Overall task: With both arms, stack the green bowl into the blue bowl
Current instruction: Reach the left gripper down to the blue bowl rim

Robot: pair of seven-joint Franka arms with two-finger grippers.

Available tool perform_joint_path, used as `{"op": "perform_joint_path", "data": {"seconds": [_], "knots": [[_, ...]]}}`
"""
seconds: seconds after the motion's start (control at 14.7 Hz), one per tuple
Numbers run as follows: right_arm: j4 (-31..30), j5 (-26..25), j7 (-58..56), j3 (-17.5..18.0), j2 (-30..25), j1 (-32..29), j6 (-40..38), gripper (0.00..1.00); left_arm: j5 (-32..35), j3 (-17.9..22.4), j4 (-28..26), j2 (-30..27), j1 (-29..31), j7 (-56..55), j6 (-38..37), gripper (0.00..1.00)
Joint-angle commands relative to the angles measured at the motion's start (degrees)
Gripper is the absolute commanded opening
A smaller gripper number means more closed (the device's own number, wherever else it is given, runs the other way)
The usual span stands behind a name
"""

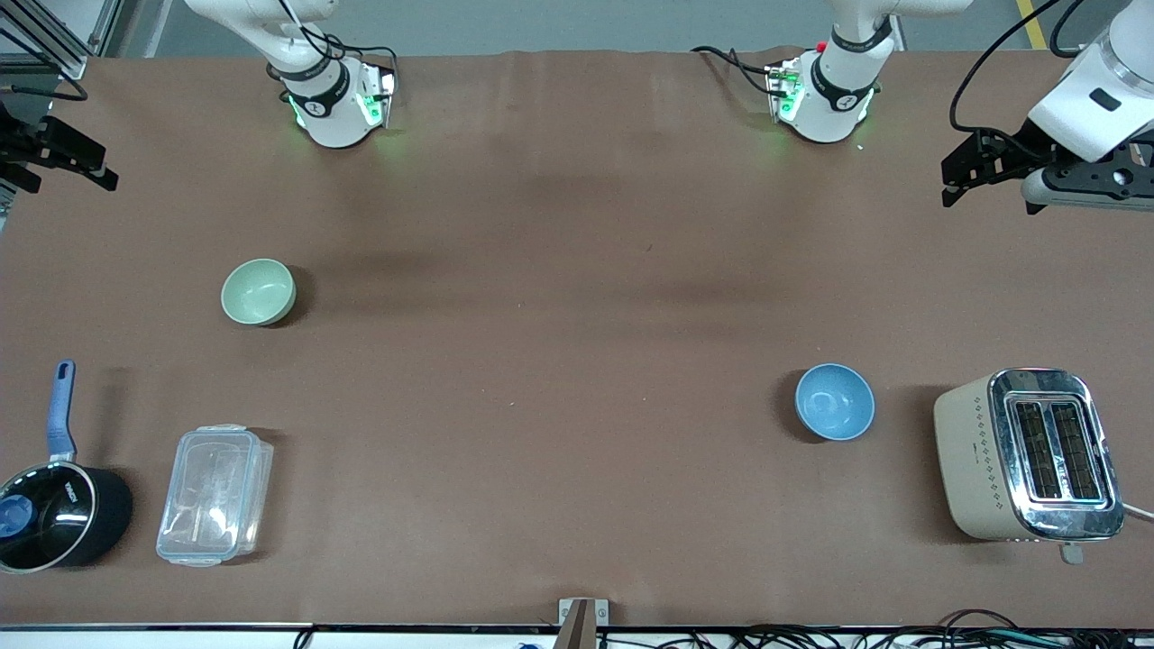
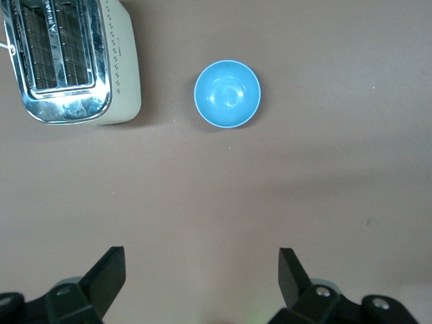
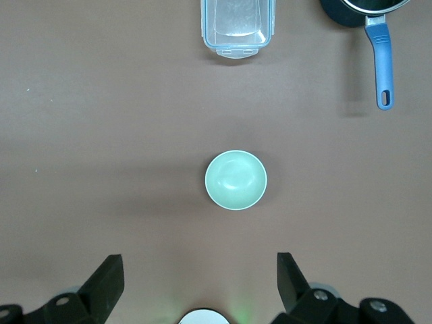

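green bowl point(image 1: 259, 291): toward right arm's end, well apart from blue bowl point(image 1: 834, 401), which sits nearer cam beside toaster point(image 1: 1028, 453).
left gripper point(image 2: 201, 277): spread, empty, high over table.
right gripper point(image 3: 200, 280): spread, empty, high.
risk: smooth rim slips at handover; pan point(image 1: 56, 514) & box point(image 1: 215, 494) clear.

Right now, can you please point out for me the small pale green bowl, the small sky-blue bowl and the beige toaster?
small pale green bowl point(image 1: 258, 291), front view, on the inside floor of the bowl.
small sky-blue bowl point(image 1: 834, 401), front view, on the inside floor of the bowl.
beige toaster point(image 1: 969, 460), front view, on its beige side wall.
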Motion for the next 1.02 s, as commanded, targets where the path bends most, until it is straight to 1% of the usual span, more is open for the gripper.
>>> {"op": "perform_joint_path", "data": {"seconds": [0.0, 0.07, 0.14, 0.34, 0.48, 0.55, 0.61, 0.82, 0.95], "knots": [[1.1, -0.5, -0.9, 0.5, 0.6, -0.9, -0.7, 1.00, -0.9, 0.2, 2.1, 1.1, 0.8, -1.7, -1.3, 1.00], [1.1, -0.5, -1.0, 0.5, 0.6, -0.9, -0.6, 1.00, -0.8, 0.2, 2.4, 1.3, 0.8, -1.8, -1.3, 1.00], [1.2, -0.5, -1.0, 0.5, 0.6, -1.0, -0.6, 1.00, -0.2, 0.2, 3.8, 2.1, 0.9, -2.0, -1.3, 1.00], [1.5, -0.6, -1.0, 0.5, 0.6, -1.0, -0.6, 1.00, 0.4, 0.3, 7.5, 8.2, 0.9, -1.1, -1.5, 1.00], [1.8, -0.6, -1.0, 0.4, 0.6, -1.0, -0.5, 1.00, 0.5, 0.3, 7.5, 13.5, 1.0, -1.1, 0.4, 1.00], [1.9, -0.6, -1.1, 0.4, 1.2, -1.0, -0.5, 1.00, 0.4, 0.3, 7.1, 15.9, 1.0, -1.3, 3.5, 1.00], [1.8, -0.6, -1.1, 0.4, 1.3, -1.3, -0.3, 1.00, 0.5, 0.3, 5.5, 17.3, 1.4, -1.9, 7.2, 1.00], [1.5, -0.7, -1.2, 0.4, 2.4, -2.0, 0.1, 1.00, 0.5, 0.1, -0.9, 21.5, 3.3, -1.9, 21.9, 1.00], [1.4, -0.7, -1.3, 0.4, 3.7, -2.7, 0.8, 1.00, 0.5, 0.1, -4.8, 24.2, 3.2, -2.0, 30.2, 1.00]]}}
